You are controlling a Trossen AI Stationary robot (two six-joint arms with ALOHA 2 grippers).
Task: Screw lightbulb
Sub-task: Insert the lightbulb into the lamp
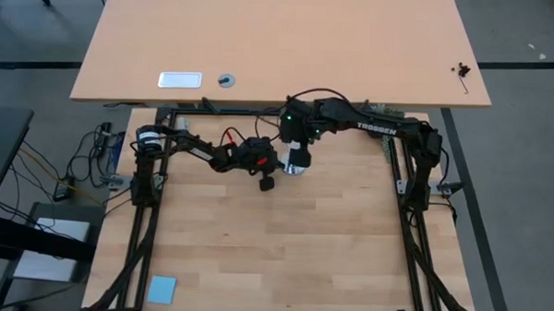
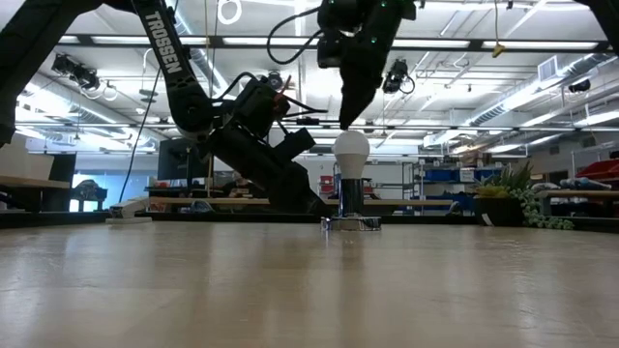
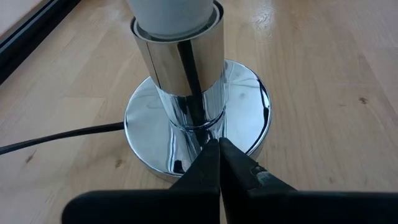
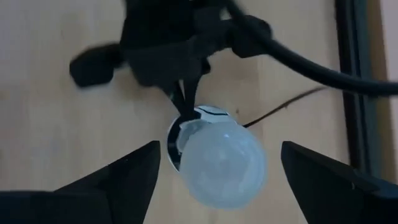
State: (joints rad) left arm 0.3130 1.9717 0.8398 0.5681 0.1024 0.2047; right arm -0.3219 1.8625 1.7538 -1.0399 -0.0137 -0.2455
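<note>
The white lightbulb (image 2: 351,153) stands upright in the silver socket (image 2: 350,198), whose round base disc (image 3: 245,115) lies flat on the table, right of centre toward the far edge (image 1: 297,165). My right gripper (image 4: 221,152) hangs open just above the lightbulb (image 4: 224,165). One finger stands on each side of the bulb, and neither touches it. My left gripper (image 3: 219,155) is shut and reaches in low from the table's left to the foot of the socket. My left gripper has its shut fingertips (image 3: 211,158) against the top of the base disc (image 3: 186,155), right at the foot of the socket's stem. The fingers slant down from the table's left. The socket stands upright, its disc flat on the table.
The socket's black cord (image 3: 56,134) trails across the wood away from the base disc. A second, lighter table (image 1: 281,45) stands beyond the far edge. A blue card (image 1: 161,288) lies at the near left corner. Dark frame rails (image 1: 412,243) run along both sides.
</note>
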